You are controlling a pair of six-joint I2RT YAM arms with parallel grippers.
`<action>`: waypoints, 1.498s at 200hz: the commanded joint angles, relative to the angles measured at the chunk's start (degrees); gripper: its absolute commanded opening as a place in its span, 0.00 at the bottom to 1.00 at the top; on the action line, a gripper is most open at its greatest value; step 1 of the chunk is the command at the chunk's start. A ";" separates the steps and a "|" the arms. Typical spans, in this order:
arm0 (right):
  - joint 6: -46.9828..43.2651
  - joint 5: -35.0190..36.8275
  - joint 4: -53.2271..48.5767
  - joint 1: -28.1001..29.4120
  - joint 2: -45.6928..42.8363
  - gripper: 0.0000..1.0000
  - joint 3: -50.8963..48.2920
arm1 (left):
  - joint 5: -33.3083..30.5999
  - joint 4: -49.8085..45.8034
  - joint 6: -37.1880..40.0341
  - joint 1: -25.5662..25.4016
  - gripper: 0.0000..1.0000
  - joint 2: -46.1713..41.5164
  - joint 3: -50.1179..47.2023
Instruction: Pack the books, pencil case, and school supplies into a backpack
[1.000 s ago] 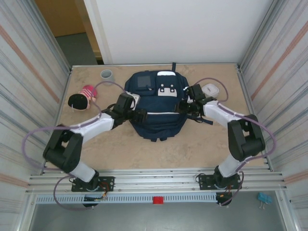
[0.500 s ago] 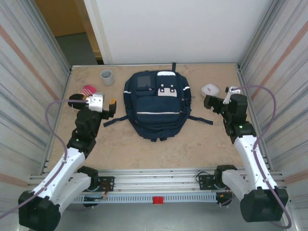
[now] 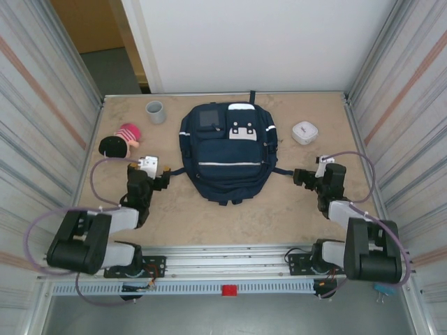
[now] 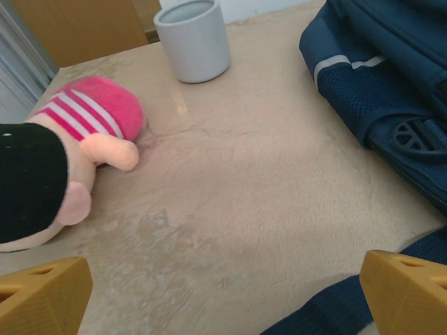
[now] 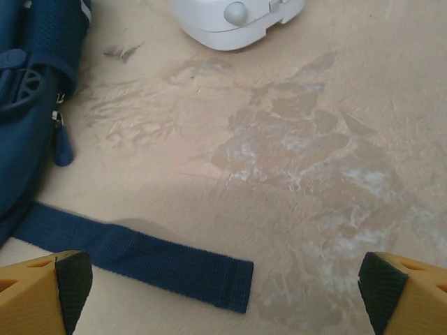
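While lying flat in the middle of the bench [image 3: 230,220], one backpack [image 3: 229,150]: navy with pale stripes, top toward the far wall, front pockets facing up. Inside hidden under the fabric. Two dark straps out from its near corners, left strap [image 3: 176,171] and right strap [image 3: 283,170], both flat on the bench.

Two grippers. Left gripper [image 4: 223,296] low at the near left, just beside the left strap, yellow fingertips [image 4: 42,296] spread wide, nothing between them but bare bench and a piece of strap. Right gripper [image 5: 223,289] low at the near right, spread just as wide, holding nothing. End of the right strap on the bench in the gap between those fingertips as seen from the right wrist; touching them or not, impossible to tell.

Around the backpack: one grey cup [image 3: 155,110], upright, at the far left and apart from the backpack. One plush doll [image 3: 119,142], black hair and pink-and-white striped top, lying at the left, nearer than the cup; cut off by the left edge in the left wrist view. One small white device [image 3: 305,132] at the far right, near the backpack but apart; its kind hard to make out, upper part cut off in the right wrist view. Backpack itself cut off at the edge in both wrist views, a mesh side pocket and a buckle showing.
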 commanded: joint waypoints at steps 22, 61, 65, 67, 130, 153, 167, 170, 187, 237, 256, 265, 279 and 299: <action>-3.17 -0.64 11.32 0.35 4.71 0.99 3.76 | -1.14 18.43 -1.94 3.42 0.99 11.21 1.08; -1.82 -0.78 12.65 -0.09 5.06 0.99 3.55 | 4.53 -0.21 -9.05 10.00 0.99 8.66 8.70; -1.11 -1.07 12.95 -0.35 5.38 0.99 3.63 | 4.14 0.70 -8.68 9.71 0.99 9.06 8.62; -0.68 -1.17 13.30 -0.43 5.60 0.99 3.59 | 4.09 0.74 -8.53 9.61 0.99 9.19 8.70; 0.79 0.25 23.26 0.60 18.77 0.99 5.96 | 3.21 -1.79 -7.68 8.61 0.99 9.04 9.92; 0.28 2.29 21.72 1.66 18.09 0.99 6.15 | 3.22 -1.79 -7.70 8.61 0.99 9.07 9.88; 0.20 2.28 21.33 1.64 18.03 0.99 6.18 | 3.15 -1.88 -7.77 8.61 0.99 9.12 9.93; 0.14 2.32 21.29 1.72 18.02 0.99 6.25 | 3.25 -1.88 -7.77 8.61 0.99 9.06 9.93; -0.16 3.48 21.05 2.33 17.81 0.99 6.17 | 3.20 -1.92 -7.76 8.60 0.99 9.06 9.93; 0.11 2.51 20.73 1.70 17.76 0.99 6.42 | 3.22 -1.99 -7.71 8.61 0.99 9.11 9.96; 0.15 2.48 20.71 1.74 17.79 0.99 6.40 | 3.26 -2.03 -7.70 8.61 0.99 9.08 9.96; 0.14 2.53 20.71 1.74 17.81 0.99 6.38 | 3.22 -2.05 -7.73 8.61 0.99 9.19 10.04; 0.10 2.52 20.71 1.66 17.81 0.99 6.38 | 3.58 -2.36 -7.75 8.71 0.99 9.27 10.27; 0.13 2.54 20.71 1.66 17.81 0.99 6.41 | 5.04 -1.87 -6.84 8.57 0.99 9.18 9.99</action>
